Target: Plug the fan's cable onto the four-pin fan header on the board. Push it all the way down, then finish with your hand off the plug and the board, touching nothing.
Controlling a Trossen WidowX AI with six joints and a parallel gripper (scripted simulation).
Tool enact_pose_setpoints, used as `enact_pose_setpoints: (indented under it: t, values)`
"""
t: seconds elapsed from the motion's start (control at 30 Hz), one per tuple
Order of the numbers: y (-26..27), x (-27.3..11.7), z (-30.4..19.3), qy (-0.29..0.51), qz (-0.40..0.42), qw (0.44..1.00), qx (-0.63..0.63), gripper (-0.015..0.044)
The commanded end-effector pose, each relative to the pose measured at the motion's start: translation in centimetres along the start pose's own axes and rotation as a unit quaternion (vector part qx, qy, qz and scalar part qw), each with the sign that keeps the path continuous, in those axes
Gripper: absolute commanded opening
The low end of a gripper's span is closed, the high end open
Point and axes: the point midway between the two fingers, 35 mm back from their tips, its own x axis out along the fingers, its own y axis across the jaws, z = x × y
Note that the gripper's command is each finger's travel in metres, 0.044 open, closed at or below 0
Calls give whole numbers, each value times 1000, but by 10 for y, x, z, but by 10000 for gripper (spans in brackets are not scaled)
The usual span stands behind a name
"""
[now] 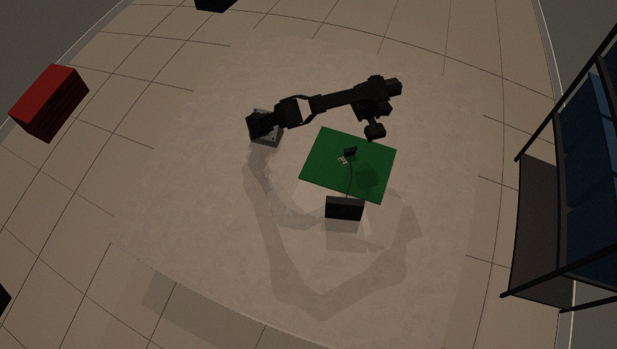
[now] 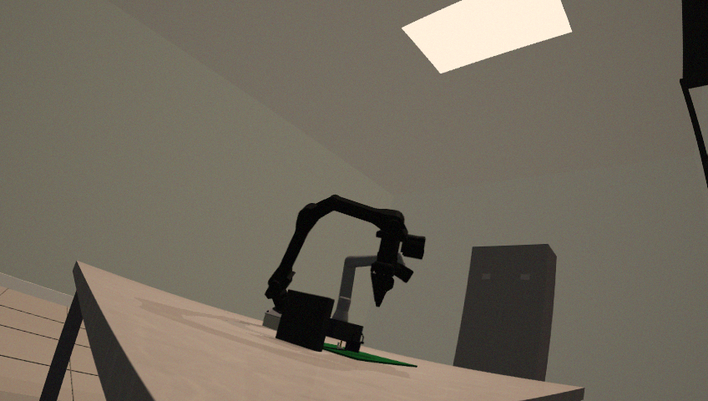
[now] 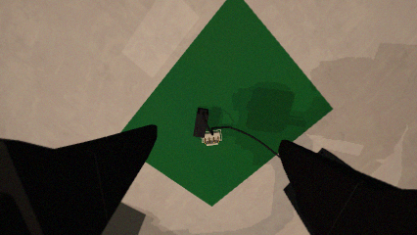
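- Claw (image 1: 369,138) (image 2: 378,304) (image 3: 218,138) is wide apart, nothing between the fingers; you have it pointing down, raised above the table (image 1: 207,185) (image 2: 199,342) (image 3: 88,78) and touching neither board nor cable.
- Green board (image 1: 322,145) (image 2: 385,359) (image 3: 220,73) lies flat on the table; your wrist view has it between and beyond the fingertips.
- Fan cable (image 1: 351,174) (image 3: 250,135) runs in a curve from the dark box (image 1: 345,209) (image 2: 304,320) over the board, to the area of the two small parts.
- Pale pronged piece (image 1: 343,160) (image 2: 340,344) (image 3: 211,138), seemingly the header, sits on the board.
- Small black block (image 1: 349,151) (image 2: 353,342) (image 3: 201,123) is just beside the pale piece. Plug's outline too small to make out; you can't tell from these views whether it is seated.
- Dark box stands upright by the board's edge.
- Black arm (image 1: 337,98) (image 2: 367,210) arches from its gray base (image 1: 271,139) (image 2: 270,320) out to your claw.
- Board carries a dark shadow, off to one side of the small parts.
- Background: red cabinet (image 1: 34,94), shelf rack (image 1: 558,194), tall gray cabinet (image 2: 506,317), second gray arm (image 2: 346,287).
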Motion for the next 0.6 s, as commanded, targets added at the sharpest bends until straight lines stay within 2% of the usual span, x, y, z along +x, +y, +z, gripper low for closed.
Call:
enact_pose_setpoints:
  t: [0.0, 0.23, 0.4, 0.57]
  values:
    - [14, 44, -24, 118, -3, 993, 20, 440]
    - [15, 48, -25, 123, -2, 992, 22, 440]
    - [14, 85, -25, 127, 26, 991, 36, 440]
    - [14, 89, -25, 127, 28, 991, 37, 440]
